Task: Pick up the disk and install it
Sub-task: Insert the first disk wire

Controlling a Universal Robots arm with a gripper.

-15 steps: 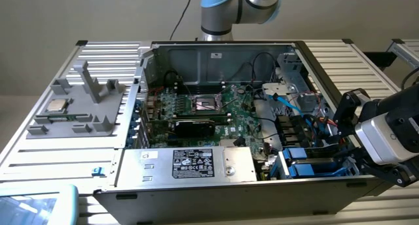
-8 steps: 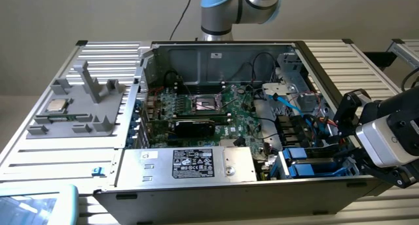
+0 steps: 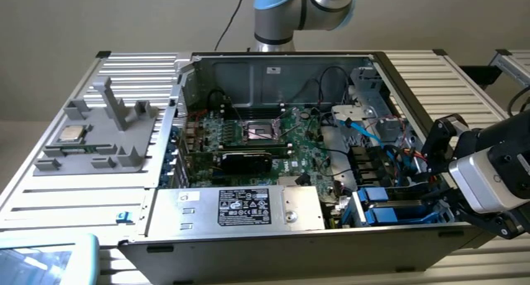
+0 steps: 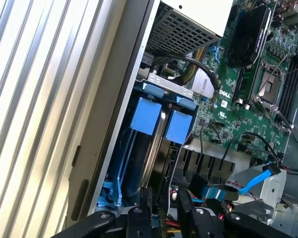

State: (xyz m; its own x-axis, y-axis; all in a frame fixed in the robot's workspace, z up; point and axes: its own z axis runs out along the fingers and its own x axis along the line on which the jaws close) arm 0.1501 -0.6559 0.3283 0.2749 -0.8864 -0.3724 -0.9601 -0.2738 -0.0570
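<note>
The disk, a grey drive in a blue plastic frame, stands on edge in the drive bay at the near corner of the open computer case, on the exterior view's right. In the wrist view the disk shows edge-on between two blue tabs, running down toward my gripper. My gripper reaches over the case's side wall into that bay. Its black fingers sit close on either side of the disk's near end, shut on it.
A silver power supply box with a black label lies beside the bay. The green motherboard and loose cables fill the case behind it. A grey fixture holding a small CPU chip sits on the slatted table at the exterior view's left.
</note>
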